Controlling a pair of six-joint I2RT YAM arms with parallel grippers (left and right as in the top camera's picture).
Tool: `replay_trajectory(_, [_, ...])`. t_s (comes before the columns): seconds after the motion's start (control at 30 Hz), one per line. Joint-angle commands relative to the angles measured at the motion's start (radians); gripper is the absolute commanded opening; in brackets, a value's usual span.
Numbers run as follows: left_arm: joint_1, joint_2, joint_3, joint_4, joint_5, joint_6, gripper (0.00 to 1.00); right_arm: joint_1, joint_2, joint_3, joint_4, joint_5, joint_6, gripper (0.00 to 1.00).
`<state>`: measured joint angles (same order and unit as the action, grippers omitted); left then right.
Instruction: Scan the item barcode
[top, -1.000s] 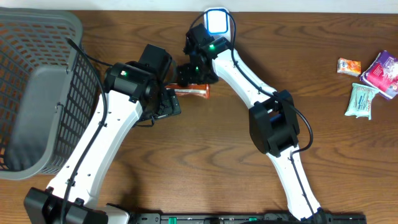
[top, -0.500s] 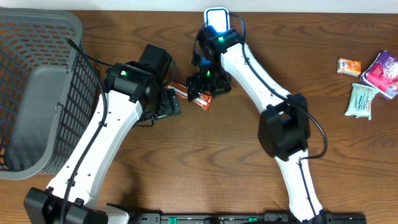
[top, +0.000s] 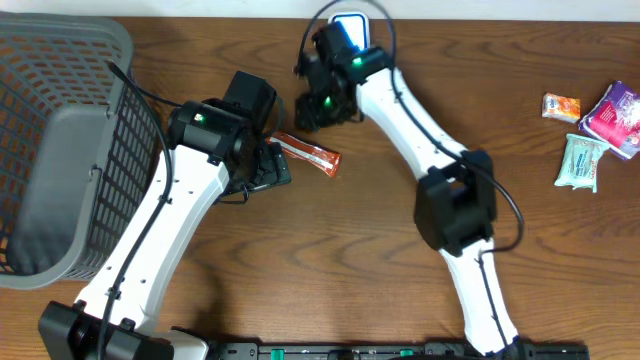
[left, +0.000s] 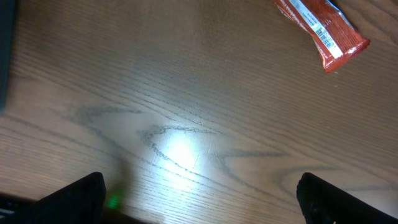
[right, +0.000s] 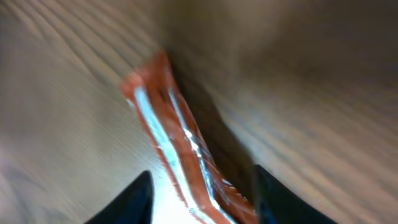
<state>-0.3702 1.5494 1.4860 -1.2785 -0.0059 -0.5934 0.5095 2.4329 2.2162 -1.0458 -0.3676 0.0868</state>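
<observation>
While the orange wrapper (top: 308, 155) lies flat on the table (top: 350, 270) at the right gripper's (top: 318, 108) 6 o'clock, both that claw and the left gripper (left: 199, 186) stand apart, empty. It is probably light, crinkly and slippery, so pinch 1 sealed end.

On the table (top: 350, 250) we list:
- A basket (top: 60, 150) stands at the far left.
- A snack packet (top: 310, 155) lies flat near the middle, just right of the left gripper (top: 272, 168) and in front of the right gripper (top: 315, 108).
- A scanner (top: 348, 32) sits at the back edge, behind the right gripper.
- At the far right lie the first pouch (top: 561, 106), the second pouch (top: 615, 115) to its right, and the third pouch (top: 583, 162) in front of both.
</observation>
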Motion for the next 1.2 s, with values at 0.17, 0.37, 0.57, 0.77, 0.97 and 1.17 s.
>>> replay_trajectory(0.17, [0.001, 0.006, 0.0, -0.004, -0.006, 0.016, 0.98, 0.042, 0.1, 0.0, -0.164, -0.065, -0.055, 0.51])
replay_trajectory(0.37, [0.001, 0.006, 0.0, -0.004, -0.006, 0.016, 0.98, 0.048, 0.074, 0.002, -0.287, -0.065, 0.035, 0.54])
replay_trajectory(0.57, [0.001, 0.006, 0.0, -0.004, -0.006, 0.017, 0.98, 0.033, -0.008, 0.003, -0.248, -0.041, 0.108, 0.69])
replay_trajectory(0.77, [0.001, 0.006, 0.0, -0.004, -0.006, 0.017, 0.98, 0.028, -0.016, 0.001, -0.081, 0.072, 0.096, 0.93])
replay_trajectory(0.97, [0.001, 0.006, 0.0, -0.004, -0.006, 0.017, 0.98, 0.044, 0.026, -0.007, -0.021, 0.074, 0.061, 0.94])
replay_trajectory(1.17, [0.001, 0.006, 0.0, -0.004, -0.006, 0.017, 0.98, 0.045, 0.101, -0.008, -0.02, 0.01, 0.061, 0.8])
